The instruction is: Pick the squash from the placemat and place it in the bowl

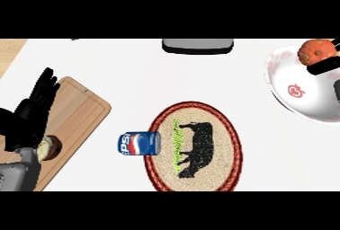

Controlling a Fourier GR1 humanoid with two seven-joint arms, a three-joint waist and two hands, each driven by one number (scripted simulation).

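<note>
My right hand (327,66) holds squash (316,50) over bowl (292,76) | left hand (36,105) open, resting | placemat (225,148) bare of squash

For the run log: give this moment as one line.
stage: placing | squash: over bowl, off placemat | right hand: at squash, grip unclear | left hand: open, resting over cutting board

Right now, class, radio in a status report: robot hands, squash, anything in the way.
Left robot hand open, resting over cutting board. Right robot hand at squash, over bowl; grip unclear. Placemat bare; can at its left edge.
</note>
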